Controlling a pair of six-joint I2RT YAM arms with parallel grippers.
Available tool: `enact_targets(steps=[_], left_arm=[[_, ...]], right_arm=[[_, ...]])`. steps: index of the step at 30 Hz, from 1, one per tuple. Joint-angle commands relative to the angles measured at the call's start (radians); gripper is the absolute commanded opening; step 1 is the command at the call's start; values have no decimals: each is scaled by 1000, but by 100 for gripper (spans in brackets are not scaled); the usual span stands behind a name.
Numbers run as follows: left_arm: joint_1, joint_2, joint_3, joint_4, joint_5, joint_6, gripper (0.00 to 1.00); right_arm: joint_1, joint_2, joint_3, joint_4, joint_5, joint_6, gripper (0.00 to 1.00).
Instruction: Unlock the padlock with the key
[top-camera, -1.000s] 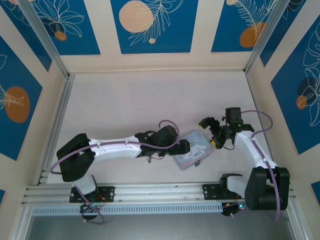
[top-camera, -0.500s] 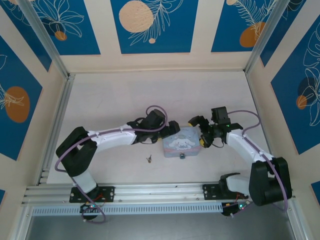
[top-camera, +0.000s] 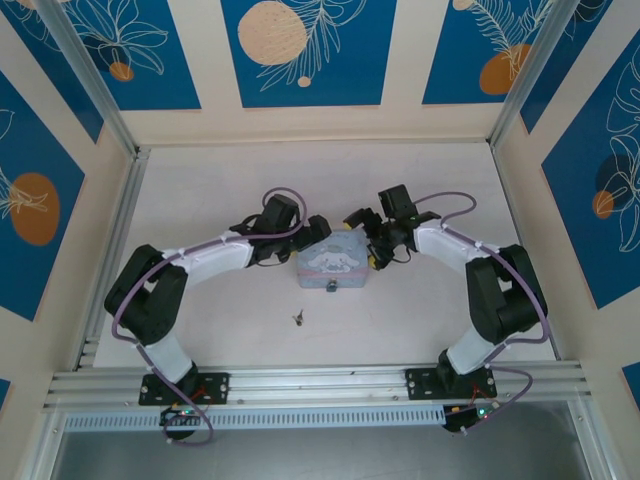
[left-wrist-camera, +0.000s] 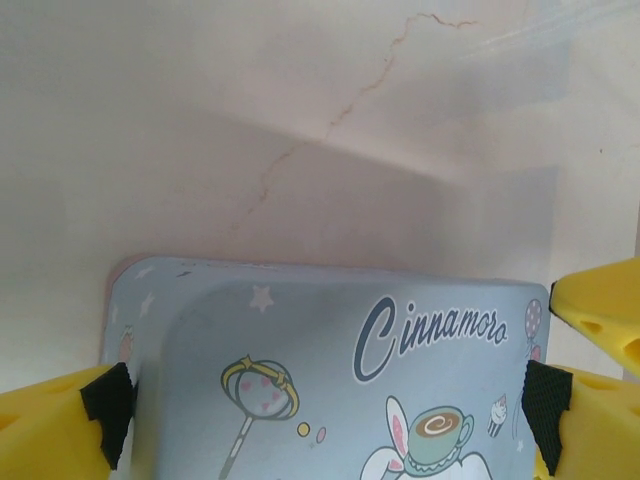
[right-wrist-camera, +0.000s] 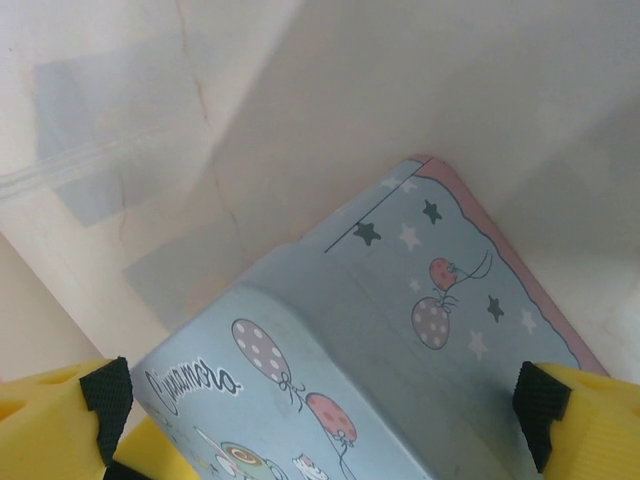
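tin (top-camera: 325, 258) has slid up and left across the table (top-camera: 200, 200) vs 1 s ago. then it sat tilted nr the right arm's base, now it lies flat, mid-table, further from the bases. both arms swung inward w/ it. key (top-camera: 299, 318), already in view a sec ago, lies bare on the table, near side of the tin and a bit left, apart from it.

padlock (top-camera: 333, 288) hangs at the middle of the tin's near edge, facing the bases, nothing covering it.

left gripper (top-camera: 308, 240) is at the tin's left end, jaws spread wide. in the wrist view its pads (left-wrist-camera: 108, 400) flank the lid edge to edge; can't tell if they press. right gripper (top-camera: 366, 236) is over the right end, also spread wide, holding nothing.

meaning, imo: tin's been repositioned only, lock not yet touched. key's free to pick up. it's tiny and flat on the table, so that'll be the fiddly bit.
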Motion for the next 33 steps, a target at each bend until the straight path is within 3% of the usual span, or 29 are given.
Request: enact_targets(steps=[1,17,22,26,33], left_arm=[[21,22,43,27,103,29,100],[99,93,104,21,201,46,100],[100,68,60,31,191,22,100],[111,62,45,11,185,28,100],[159,5,46,-95,139,117,100]], right_arm=[[22,43,52,49,-14,45,100],[41,144,185,24,52,75,99],[24,126,259,-140,164,20,100],[-8,139,342,-282,158,-47,100],[-8,-7,223,-223,237,-171,99]])
